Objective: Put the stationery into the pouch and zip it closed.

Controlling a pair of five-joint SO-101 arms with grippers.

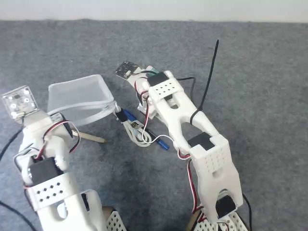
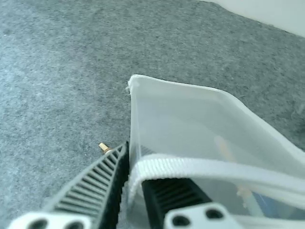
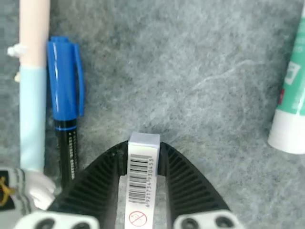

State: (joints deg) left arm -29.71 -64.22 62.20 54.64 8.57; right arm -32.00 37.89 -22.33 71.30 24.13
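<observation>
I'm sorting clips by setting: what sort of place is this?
Likely a robotics lab bench: two white arms on a grey felt-like mat, the left gripper pinching a clear pouch, the right gripper holding a small white box beside a blue pen.

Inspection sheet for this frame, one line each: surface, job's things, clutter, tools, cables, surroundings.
Surface: grey carpet.
Job's things: translucent pouch; blue pen beside a pink-blue pen; green tube lying apart from them; barcoded white box.
Clutter: nothing seen.
Tools: left tool clamped on the pouch's rim; right tool clamped on the white box.
Cables: red, white and black wires along both arms; a black tie sticks up from the right arm.
Surroundings: pale wall behind the carpet.
</observation>
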